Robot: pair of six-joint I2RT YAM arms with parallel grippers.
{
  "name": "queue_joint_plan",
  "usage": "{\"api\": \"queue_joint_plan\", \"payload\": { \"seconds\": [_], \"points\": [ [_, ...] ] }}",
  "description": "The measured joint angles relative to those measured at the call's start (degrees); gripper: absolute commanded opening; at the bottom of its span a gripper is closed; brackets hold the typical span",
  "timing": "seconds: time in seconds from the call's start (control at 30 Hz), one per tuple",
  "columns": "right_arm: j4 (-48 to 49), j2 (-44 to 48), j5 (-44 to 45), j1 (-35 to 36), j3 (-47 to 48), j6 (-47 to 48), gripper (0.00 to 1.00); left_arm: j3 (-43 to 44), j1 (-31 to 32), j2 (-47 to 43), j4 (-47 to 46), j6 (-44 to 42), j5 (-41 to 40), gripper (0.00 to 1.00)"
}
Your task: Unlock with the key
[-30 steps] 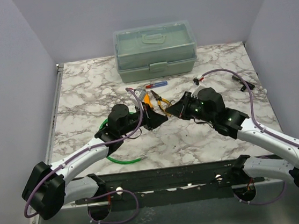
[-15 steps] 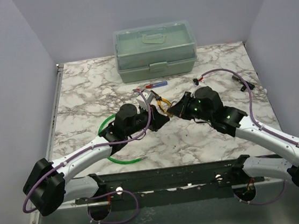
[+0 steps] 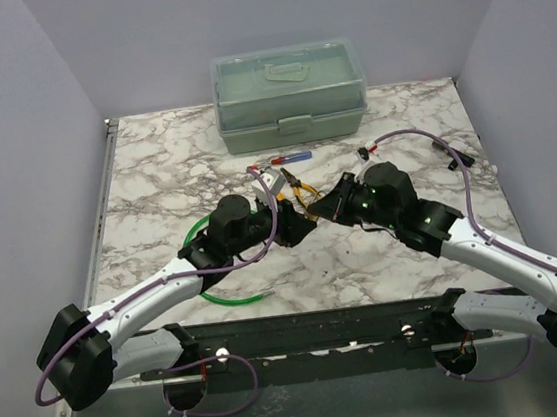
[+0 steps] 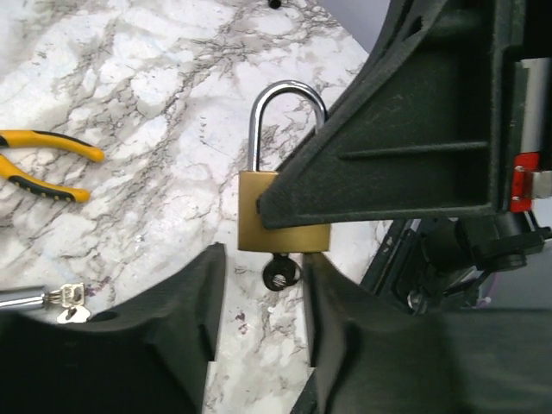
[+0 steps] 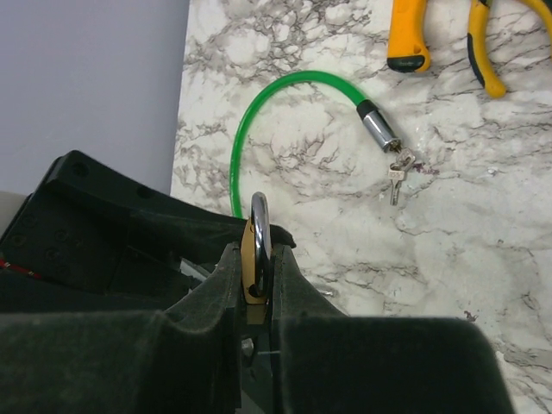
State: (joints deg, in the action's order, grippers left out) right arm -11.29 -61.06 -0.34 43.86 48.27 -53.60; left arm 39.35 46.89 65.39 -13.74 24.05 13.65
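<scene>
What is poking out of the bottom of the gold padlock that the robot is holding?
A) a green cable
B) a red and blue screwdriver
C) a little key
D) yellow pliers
C: in the left wrist view a small dark-headed key sticks out of the underside of the brass padlock, which the right gripper is clamping.

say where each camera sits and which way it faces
Top external: above and behind the robot, looking down on the table; both arms show.
Left wrist: on the left arm, facing the padlock in the right gripper; own fingers show.
Right wrist: on the right arm, facing the padlock edge-on between own fingers.
Both wrist views share padlock and pliers.
</scene>
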Motion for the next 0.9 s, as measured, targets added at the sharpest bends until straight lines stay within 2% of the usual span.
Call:
{"api": "queue_joint_plan", "payload": {
  "seconds": [0.17, 0.4, 0.7, 0.9],
  "points": [
    [0.09, 0.85, -1.22, 0.46, 0.00, -0.48, 0.00, -0.61, -0.04, -0.92, 1.38, -1.03, 0.02, 0.66],
    [0.13, 1.33, -1.46, 0.46, 0.00, -0.57, 0.00, -1.77, -0.15, -4.42, 3.82, -1.46, 0.85, 0.76],
    [1.88, 3.61, -1.55, 0.46, -0.72, -0.31, 0.00, -2.95, -0.74, -11.43, 5.07, 0.57, 5.44, 0.82],
    [8.33, 8.76, -4.11, 0.46, -5.18, 1.42, 0.00, -4.28, -3.89, -14.62, 3.91, 5.70, 11.69, 0.82]
  ]
}}
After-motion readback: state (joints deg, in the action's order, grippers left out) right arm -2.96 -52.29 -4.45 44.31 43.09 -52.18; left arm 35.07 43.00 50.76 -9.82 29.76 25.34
